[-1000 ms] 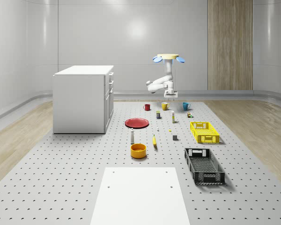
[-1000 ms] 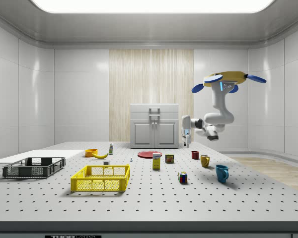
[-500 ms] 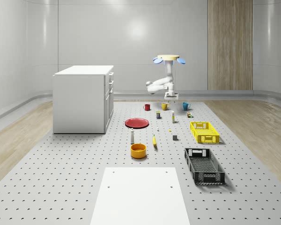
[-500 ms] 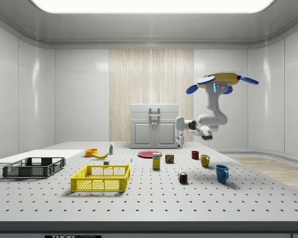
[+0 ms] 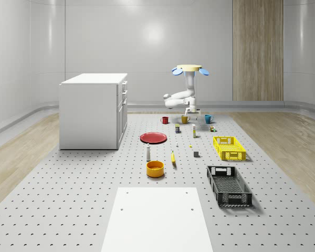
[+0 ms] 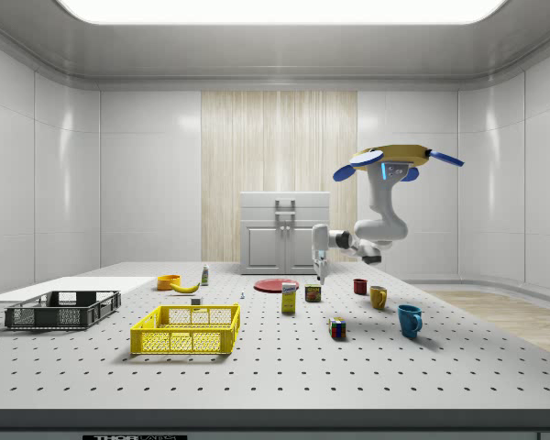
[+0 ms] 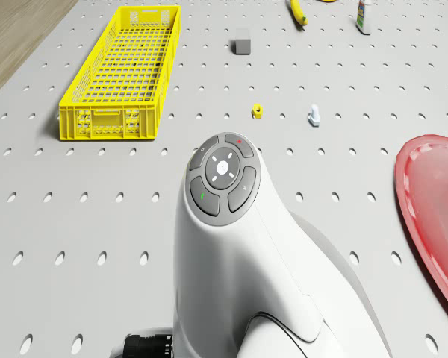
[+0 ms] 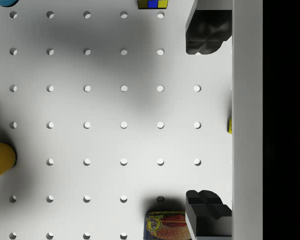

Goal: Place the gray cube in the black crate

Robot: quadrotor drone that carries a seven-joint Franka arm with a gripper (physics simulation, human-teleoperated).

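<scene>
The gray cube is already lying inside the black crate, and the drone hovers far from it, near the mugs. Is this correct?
Not quite. The whole-scene view shows the gray cube on the table, outside the black crate, left of the yellow crate. The drone does hover near the mugs.

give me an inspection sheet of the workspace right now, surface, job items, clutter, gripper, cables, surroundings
Surface: gray perforated table, white panel at near edge.
Job's things: gray cube on the table beside the yellow crate; black crate apart from it.
Clutter: red plate, banana, three mugs, can.
Gripper: gripper open, holding nothing, above the table near the can; drone hovers over the mugs' end.
Cables: nothing seen.
Surroundings: white cabinet, paneled walls.
</scene>
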